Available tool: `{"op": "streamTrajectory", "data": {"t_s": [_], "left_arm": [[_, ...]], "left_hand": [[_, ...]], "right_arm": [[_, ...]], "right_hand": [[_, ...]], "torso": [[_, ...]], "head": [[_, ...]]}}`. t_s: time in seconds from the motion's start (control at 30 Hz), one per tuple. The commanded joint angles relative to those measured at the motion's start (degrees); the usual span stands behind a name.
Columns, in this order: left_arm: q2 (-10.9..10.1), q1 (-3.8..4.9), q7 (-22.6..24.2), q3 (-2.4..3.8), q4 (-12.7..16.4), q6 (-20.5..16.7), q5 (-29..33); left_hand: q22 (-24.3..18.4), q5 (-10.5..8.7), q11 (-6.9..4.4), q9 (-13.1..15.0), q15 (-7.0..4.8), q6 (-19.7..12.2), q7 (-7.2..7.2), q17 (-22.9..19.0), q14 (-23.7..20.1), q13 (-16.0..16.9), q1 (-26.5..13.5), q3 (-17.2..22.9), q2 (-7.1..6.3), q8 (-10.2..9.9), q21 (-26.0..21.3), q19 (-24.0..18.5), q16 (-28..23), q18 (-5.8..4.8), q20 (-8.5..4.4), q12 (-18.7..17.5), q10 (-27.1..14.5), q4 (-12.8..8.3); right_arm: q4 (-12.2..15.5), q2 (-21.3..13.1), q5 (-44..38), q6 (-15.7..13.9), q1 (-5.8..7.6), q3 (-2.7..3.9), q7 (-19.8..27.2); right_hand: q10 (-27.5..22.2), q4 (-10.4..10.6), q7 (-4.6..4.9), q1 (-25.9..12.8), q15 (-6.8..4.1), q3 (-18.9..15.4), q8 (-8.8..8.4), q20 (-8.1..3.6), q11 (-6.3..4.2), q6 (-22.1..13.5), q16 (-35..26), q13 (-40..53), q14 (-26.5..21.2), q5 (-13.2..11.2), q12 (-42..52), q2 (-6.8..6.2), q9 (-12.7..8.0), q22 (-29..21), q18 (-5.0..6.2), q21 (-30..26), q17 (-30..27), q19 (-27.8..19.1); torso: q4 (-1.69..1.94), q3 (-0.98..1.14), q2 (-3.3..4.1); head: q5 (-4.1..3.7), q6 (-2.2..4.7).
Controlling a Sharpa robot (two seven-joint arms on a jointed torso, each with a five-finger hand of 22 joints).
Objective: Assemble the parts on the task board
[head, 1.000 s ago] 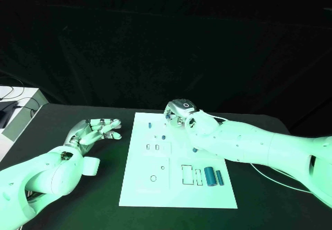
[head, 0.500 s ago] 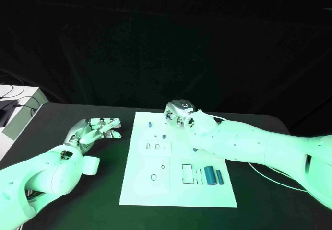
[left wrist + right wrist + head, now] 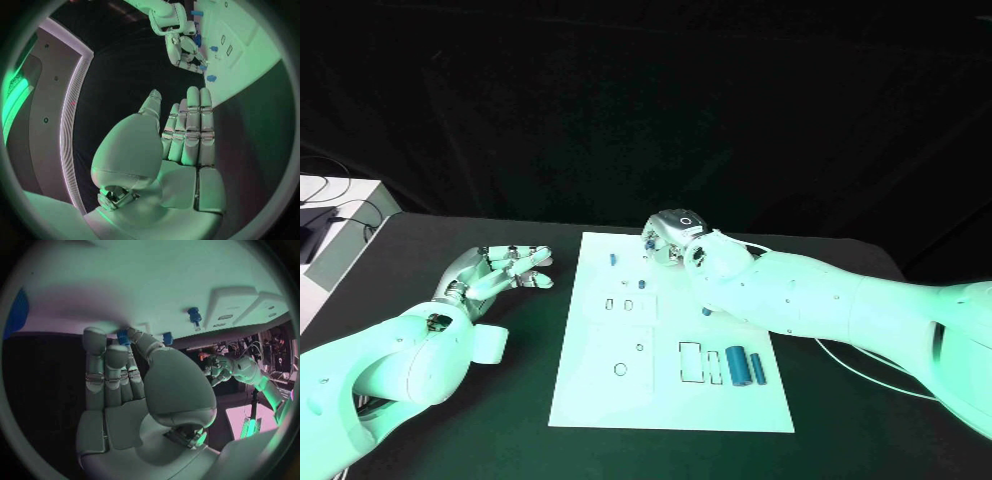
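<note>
Nearest the robot, on the front end of the flat white rectangular task board [image 3: 596, 400], the two blue cylindrical parts [image 3: 746, 367] lie side by side next to a rectangular outline slot, same spot as a second ago, so nobody has touched those. A small ring-shaped recess sits to the left of them and a couple of little slots further up the board, also unchanged.

Off to the side, the silver many-fingered left hand [image 3: 499, 274] hovers over the black table [image 3: 387, 270] just beside the board's edge. Its fingers are stretched out and apart with nothing in them, and the left wrist view backs that up, palm bare. It has hardly budged across the three head pictures, maybe a tiny drift, so it looks like it's just waiting.

At the far end of the board, the silver right hand [image 3: 678, 238] is where the action is, though honestly not much has moved in the last second either. It stays parked over the far edge, fingertips down. In the right wrist view the fingers are bunched around a small blue part [image 3: 123, 336] pressed against the white board, with a blue peg [image 3: 195, 316] standing in the board nearby. So it looks like a fiddly seating step going on: tiny adjustments, part not let go yet. Whether it's fully seated can't be told from here.
</note>
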Motion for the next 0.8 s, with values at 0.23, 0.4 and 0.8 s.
{"op": "streamTrajectory", "data": {"t_s": [0.23,0.4,0.8], "left_arm": [[0.0,0.02,0.0,0.05,0.0,0.9,-0.3],[0.0,0.01,0.0,0.05,0.0,0.9,-0.3],[-0.1,-0.01,0.6,0.04,-0.2,1.9,-0.3]], "left_hand": [[-0.2,-0.34,0.1,0.1,0.14,-0.5,-0.05,-0.1,0.2,0.0,-0.3,-0.2,0.41,0.1,0.3,0.2,-0.4,0.13,-0.11,0.1,-0.4,0.0],[-0.2,-0.36,0.09,0.1,0.12,-0.6,-0.06,-0.1,0.2,0.0,-0.1,-0.1,0.47,0.1,0.4,0.3,-0.4,0.14,-0.13,0.1,-0.4,-0.1],[-0.3,-0.35,0.05,0.1,0.13,-0.6,-0.19,-0.1,0.2,0.0,0.0,-0.1,0.35,0.1,0.4,0.2,-0.4,0.1,-0.14,0.1,-0.4,-0.1]], "right_arm": [[3.1,-2.0,1.5,-3.0,0.01,0.02,2.3],[7.9,-6.0,2.6,-4.2,0.37,0.47,2.2],[15.7,-16.9,14.7,0.5,2.64,0.89,3.3]], "right_hand": [[-5.6,9.5,-1.46,6.5,0.87,-8.3,0.23,1.2,1.25,-3.0,-0.4,-0.4,0.4,-0.8,-0.3,-5.09,0.0,-4.8,5.47,-3.7,-2.2,2.4],[-5.1,11.8,-1.39,7.7,0.76,-8.8,0.22,1.12,1.1,-2.9,-0.2,-0.4,0.4,-0.7,-0.3,-5.74,0.0,-6.6,5.49,-3.1,-2.8,2.4],[7.0,5.1,0.15,4.7,-4.32,-12.2,1.53,-4.07,-5.4,0.5,4.1,26.6,0.9,3.2,28.2,0.09,0.5,1.5,-0.81,13.2,1.1,2.7]], "torso": [[0.05,-0.02,-0.09],[-0.06,0.05,-0.18],[-0.94,0.63,0.03]], "head": [[0.12,0.08],[0.06,0.34],[-0.17,1.41]]}}
